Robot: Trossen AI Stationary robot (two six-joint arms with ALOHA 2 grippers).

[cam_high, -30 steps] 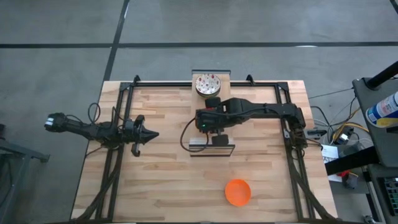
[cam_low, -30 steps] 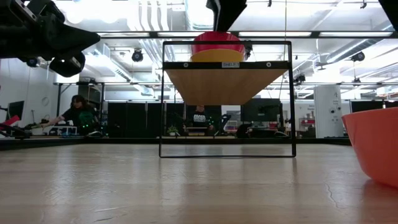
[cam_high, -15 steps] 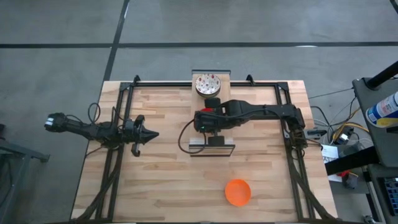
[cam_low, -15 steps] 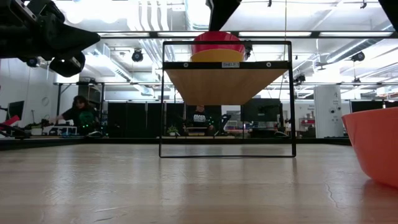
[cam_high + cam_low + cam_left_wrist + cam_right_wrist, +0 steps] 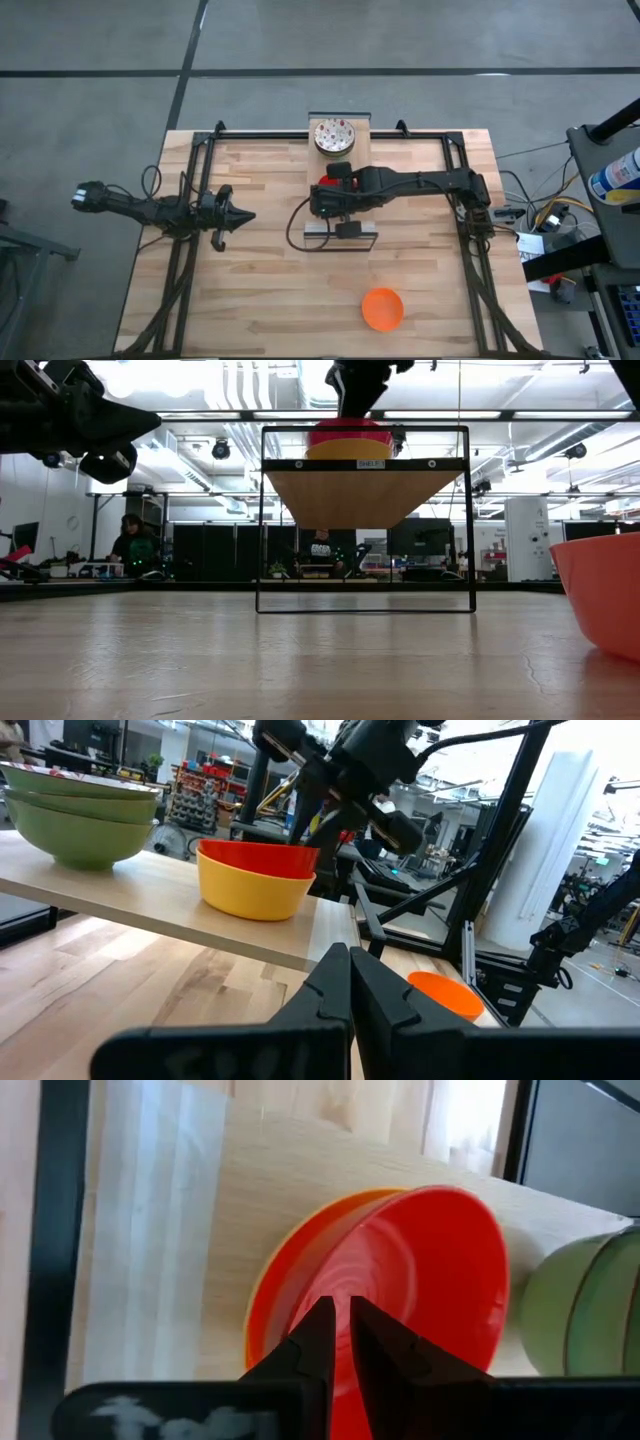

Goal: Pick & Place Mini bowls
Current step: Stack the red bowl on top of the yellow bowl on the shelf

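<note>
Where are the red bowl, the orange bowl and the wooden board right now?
red bowl (image 5: 420, 1270): right wrist view, on its inner wall.
orange bowl (image 5: 382, 309): high view, on its centre.
wooden board (image 5: 150, 890): left wrist view, on its bare top surface.

A red bowl (image 5: 349, 430) nested in a yellow bowl (image 5: 349, 450) sits on the raised wooden board (image 5: 364, 488), orange bowl (image 5: 600, 592) near.

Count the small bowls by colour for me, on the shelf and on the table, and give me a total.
White speckled bowls, green outside, stacked on the wooden shelf: 3
Yellow bowl: 1
Red bowl nested in it: 1
Orange bowl on the table: 1
Total: 6
</note>
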